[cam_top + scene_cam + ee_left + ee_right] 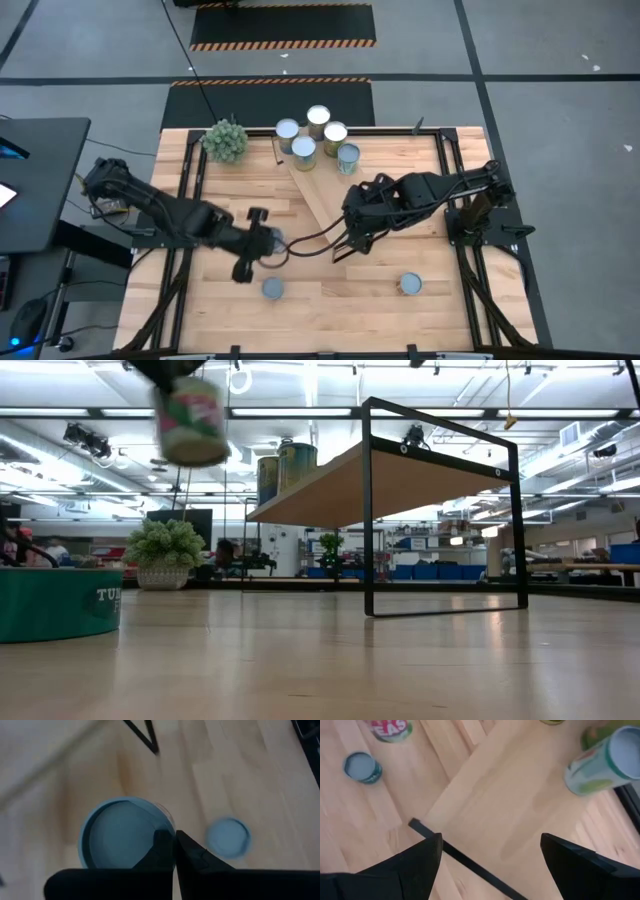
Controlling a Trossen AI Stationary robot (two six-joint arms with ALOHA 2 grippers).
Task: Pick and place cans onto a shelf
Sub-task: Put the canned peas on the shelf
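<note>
My left gripper (262, 243) is shut on a can (120, 840) with a pale round top. In the low view that can (190, 420) hangs high above the tabletop, left of the shelf (400, 480). The shelf (315, 195) is a light-wood plank in a dark frame; several cans (319, 135) stand at its far end. Two more cans (273, 289) (410, 285) stand on the table near its front edge. My right gripper (490, 855) is open over the shelf's plank (510, 810), holding nothing. My left gripper pinches the can's top rim (164, 834) between its two shut fingers (192, 852), at one side of the round top. The fingers slant down from the table's left. The can hangs below them, a little tilted and lifted clear of the table.
A green spiky plant ball (226, 140) sits at the table's far left corner. The shelf's dark end frame (440, 510) stands upright on the tabletop. A teal can (55, 603) fills the low view's left edge. Bare wood lies between the two front cans.
</note>
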